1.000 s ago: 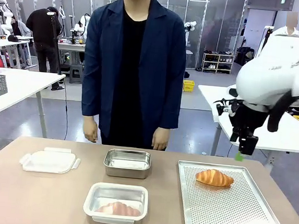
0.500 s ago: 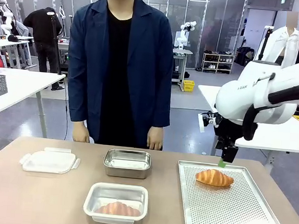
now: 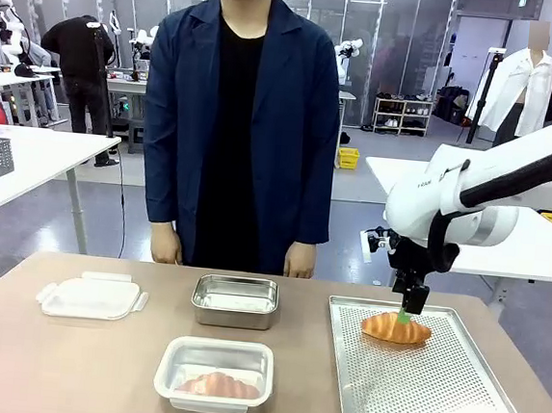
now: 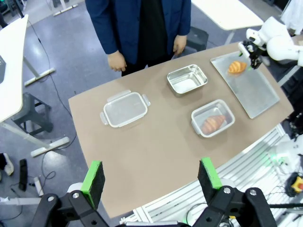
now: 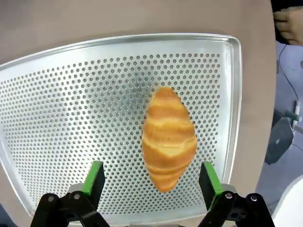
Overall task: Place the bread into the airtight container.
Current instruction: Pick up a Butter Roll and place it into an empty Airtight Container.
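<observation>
Front, left wrist and right wrist views. The right hand [image 3: 408,313] hung directly above the golden-brown croissant [image 3: 396,327], its two green-padded fingers [image 5: 94,177] spread apart on either side of the pastry's near end and closed on nothing; whether a fingertip touched the crust could not be told. The croissant lay towards the far end of the perforated silver metal baking tray [image 3: 433,399], on the robot's right side of the brown tabletop [image 3: 59,362]. At the middle of the tabletop stood a rectangular steel container [image 3: 216,346] holding a second croissant [image 3: 217,386], and just beyond it an empty rectangular steel container [image 3: 237,281]. A translucent plastic lid with side clips [image 3: 91,298] lay flat to the robot's left of them. The left hand [image 4: 150,176] was high above the tabletop's near edge, fingers wide apart and empty. A person in a navy jacket [image 3: 240,116] stood at the far side, arms down.
</observation>
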Controlling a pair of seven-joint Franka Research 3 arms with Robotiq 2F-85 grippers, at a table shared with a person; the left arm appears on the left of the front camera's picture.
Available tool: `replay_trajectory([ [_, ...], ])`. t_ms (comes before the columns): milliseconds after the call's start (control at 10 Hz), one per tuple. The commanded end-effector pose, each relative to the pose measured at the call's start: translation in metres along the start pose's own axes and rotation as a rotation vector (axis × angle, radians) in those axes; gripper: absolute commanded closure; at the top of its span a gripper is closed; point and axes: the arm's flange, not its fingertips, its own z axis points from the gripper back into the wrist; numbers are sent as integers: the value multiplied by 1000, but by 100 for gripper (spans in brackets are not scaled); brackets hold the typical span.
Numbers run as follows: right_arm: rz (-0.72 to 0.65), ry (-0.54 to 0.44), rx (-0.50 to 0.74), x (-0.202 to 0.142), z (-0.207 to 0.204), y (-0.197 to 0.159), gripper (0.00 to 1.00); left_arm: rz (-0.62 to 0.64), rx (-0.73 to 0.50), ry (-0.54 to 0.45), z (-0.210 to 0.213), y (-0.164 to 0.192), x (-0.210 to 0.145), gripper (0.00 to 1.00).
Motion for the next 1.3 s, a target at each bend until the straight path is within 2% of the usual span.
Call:
replay_trajectory([
  [0,11,-20,-9,0,-9,-16,0,-6,-7,-2,0,-1,1,0],
  [500,-33,-1,74,-4,-39,-29,0,-6,-7,-2,0,-1,1,0],
  [800,-64,51,99,-8,-61,-32,0,-6,-7,-2,0,-1,1,0],
  [1100,-51,53,130,-12,-68,-32,0,-6,-7,-2,0,-1,1,0],
  [1200,-49,64,126,-12,-68,-32,18,-6,-7,-2,0,-1,1,0],
])
